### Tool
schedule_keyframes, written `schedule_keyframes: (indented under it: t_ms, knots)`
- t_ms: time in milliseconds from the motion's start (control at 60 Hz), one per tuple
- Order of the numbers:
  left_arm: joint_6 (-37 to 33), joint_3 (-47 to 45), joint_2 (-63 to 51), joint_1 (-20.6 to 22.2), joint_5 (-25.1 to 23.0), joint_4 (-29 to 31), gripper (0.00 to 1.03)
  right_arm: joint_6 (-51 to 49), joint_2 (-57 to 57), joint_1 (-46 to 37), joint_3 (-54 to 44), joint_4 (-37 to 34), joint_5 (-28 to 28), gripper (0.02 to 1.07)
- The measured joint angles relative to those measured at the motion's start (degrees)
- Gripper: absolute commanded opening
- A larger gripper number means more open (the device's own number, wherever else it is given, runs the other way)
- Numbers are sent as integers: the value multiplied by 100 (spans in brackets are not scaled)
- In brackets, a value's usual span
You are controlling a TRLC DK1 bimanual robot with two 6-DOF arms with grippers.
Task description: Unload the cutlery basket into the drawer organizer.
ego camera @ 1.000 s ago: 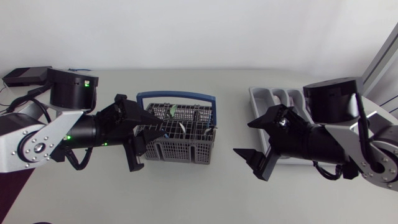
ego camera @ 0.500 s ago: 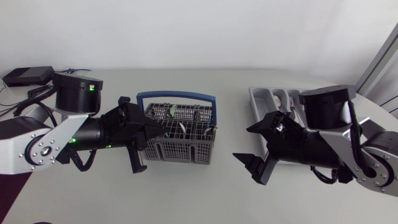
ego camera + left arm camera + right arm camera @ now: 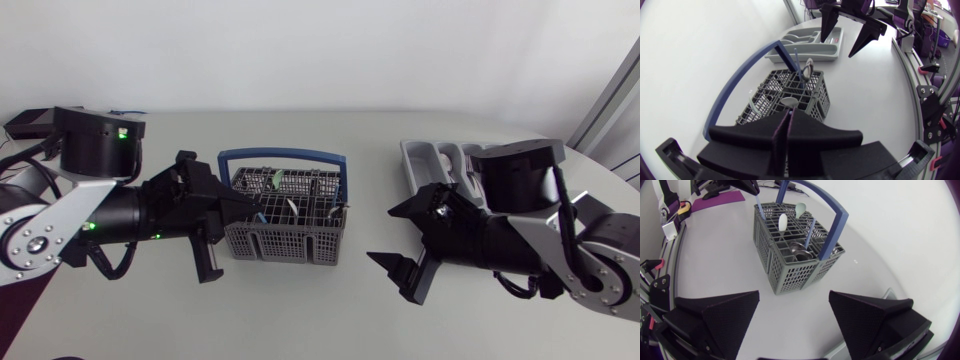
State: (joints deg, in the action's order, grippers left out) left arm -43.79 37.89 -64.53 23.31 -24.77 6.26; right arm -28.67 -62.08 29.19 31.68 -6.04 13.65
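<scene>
The cutlery basket (image 3: 285, 240) is seen standing upright on the pale surface (image 3: 300, 315), left of the middle in the head view. It is made of grey plastic lattice, divided into small compartments, and is spanned by a blue arched handle (image 3: 283, 154). Several pieces are stood in it: a pale green spoon (image 3: 801, 209), a white spoon (image 3: 783, 222) and a blue-handled piece (image 3: 810, 230), with something metallic lower in a compartment; its kind cannot be told.

The drawer organizer (image 3: 440, 160), a light grey tray with long compartments, is placed well apart from the basket on the right side and is partly hidden by the right arm.

The left tool (image 3: 258, 206) is held just over the left part of the basket's top, and is closed on the blue handle of a piece standing in the basket. The right tool (image 3: 380, 233) is released, its two fingers spread wide, and is held above the bare surface between basket and organizer.
</scene>
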Motion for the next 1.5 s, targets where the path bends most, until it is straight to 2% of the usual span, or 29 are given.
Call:
schedule_keyframes:
  t_ms: [183,467,717,883,1017,1183,1350,1500]
  knots:
    - [4,210,476,-4,-24,533,3,42,144,208,2,-50,-111,102]
    - [63,824,1180,-44,-42,1464,3,192,634,560,13,-494,-393,102]
    - [361,1412,1703,-11,-20,1829,3,321,1141,807,24,-804,-518,102]
    - [772,1552,1746,343,-20,2114,3,428,1539,903,28,-1040,-538,102]
    - [1272,1657,1716,844,-22,2181,3,522,1985,949,116,-1255,-525,102]
    - [1733,1930,1292,1421,-131,2144,3,717,2131,1014,275,-1425,-94,99]
    - [1980,2039,584,1475,-658,2079,4,925,1956,1014,520,-1467,369,96]
    - [2041,2214,181,1572,-802,2033,4,1021,1508,986,616,-1220,723,96]
